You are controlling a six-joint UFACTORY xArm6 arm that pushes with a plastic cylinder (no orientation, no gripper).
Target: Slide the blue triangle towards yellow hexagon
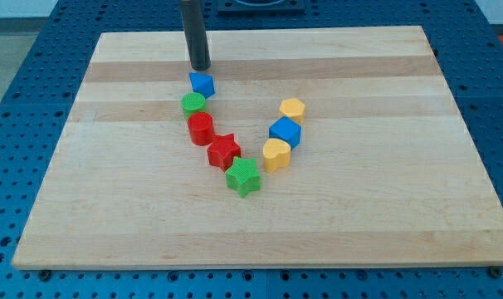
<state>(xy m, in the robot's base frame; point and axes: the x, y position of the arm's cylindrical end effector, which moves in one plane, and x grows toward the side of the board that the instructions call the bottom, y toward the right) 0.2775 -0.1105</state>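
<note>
The blue triangle (pixel 202 83) lies on the wooden board (pixel 359 216) at upper centre-left. My tip (pixel 201 68) stands just above it in the view, touching or nearly touching its top edge. The yellow hexagon (pixel 292 109) sits to the triangle's right and a little lower, apart from it. A green round block (pixel 193 103) lies directly below the blue triangle, close against it.
Below the green round block run a red cylinder (pixel 200 128), a red star (pixel 224 150) and a green star (pixel 243 176). A blue cube (pixel 285 131) and a yellow heart-like block (pixel 276 154) lie under the yellow hexagon. The blocks form a V.
</note>
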